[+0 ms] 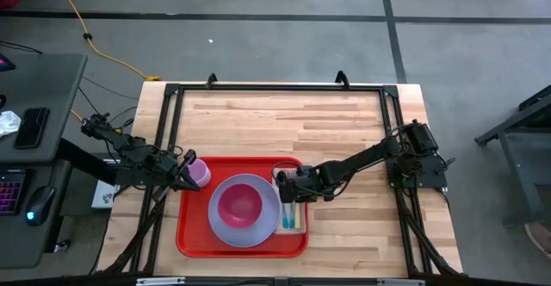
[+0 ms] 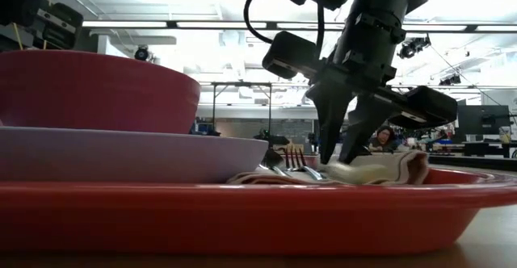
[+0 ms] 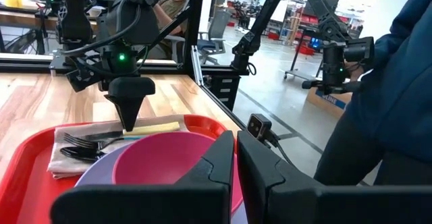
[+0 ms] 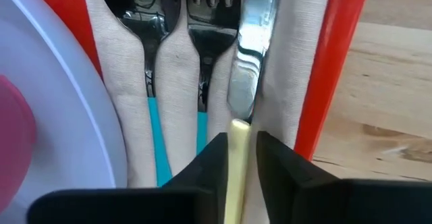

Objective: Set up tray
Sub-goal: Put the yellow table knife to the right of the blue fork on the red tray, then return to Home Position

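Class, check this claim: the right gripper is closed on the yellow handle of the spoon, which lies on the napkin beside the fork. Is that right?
Not quite. The right gripper is closed on the yellow handle of the knife, not the spoon. The spoon has a teal handle, and so does the fork; all three lie on the napkin. The right wrist view shows this.

My right arm reaches in from the table's right edge, elbow bent, forearm stretched toward the table's middle. Its right gripper (image 1: 290, 188) points down over the tray's (image 1: 185, 234) right rim, fingers (image 4: 210, 158) pinched on the knife's yellow handle (image 4: 237, 163). My left arm lies along the table's left edge, and the left gripper (image 1: 188, 175) sits at the tray's far-left corner, its fingers (image 3: 219, 158) closed together.
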{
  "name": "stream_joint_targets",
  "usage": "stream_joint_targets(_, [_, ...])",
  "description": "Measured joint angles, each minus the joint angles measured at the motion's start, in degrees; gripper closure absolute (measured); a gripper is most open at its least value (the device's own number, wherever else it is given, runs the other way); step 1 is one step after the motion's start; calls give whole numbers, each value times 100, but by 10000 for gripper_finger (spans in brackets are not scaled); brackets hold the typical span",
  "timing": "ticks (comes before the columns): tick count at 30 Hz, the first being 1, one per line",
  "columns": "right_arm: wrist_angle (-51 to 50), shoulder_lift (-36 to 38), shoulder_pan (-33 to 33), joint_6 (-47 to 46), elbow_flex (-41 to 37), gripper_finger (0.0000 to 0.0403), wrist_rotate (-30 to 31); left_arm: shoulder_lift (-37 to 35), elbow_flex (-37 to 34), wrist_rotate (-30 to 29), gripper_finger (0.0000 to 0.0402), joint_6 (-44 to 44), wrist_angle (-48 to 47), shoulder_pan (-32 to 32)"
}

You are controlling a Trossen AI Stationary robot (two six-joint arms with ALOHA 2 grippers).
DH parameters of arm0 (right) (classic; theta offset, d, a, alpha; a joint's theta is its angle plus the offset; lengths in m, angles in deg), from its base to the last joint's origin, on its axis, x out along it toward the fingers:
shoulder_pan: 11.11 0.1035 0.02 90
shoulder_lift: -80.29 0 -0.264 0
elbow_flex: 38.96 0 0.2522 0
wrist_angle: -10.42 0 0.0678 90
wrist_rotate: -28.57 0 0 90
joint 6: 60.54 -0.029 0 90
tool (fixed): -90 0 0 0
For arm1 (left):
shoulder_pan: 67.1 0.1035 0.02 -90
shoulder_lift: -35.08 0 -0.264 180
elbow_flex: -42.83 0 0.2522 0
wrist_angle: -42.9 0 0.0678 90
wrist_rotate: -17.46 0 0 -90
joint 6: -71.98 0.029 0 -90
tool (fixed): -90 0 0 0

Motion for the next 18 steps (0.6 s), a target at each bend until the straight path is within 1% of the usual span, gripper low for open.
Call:
stream_joint_targets(3, [13, 0, 0, 0, 0, 329, -1, 0, 0, 0, 353, 0, 9, -1])
stream_joint_targets(7, [61, 0, 0, 12, 0, 311, 48, 0, 0, 2, 353, 0, 13, 1])
stream_joint_targets(18, [131, 0, -2, 42, 0, 304, 70, 0, 0, 7, 353, 0, 22, 1])
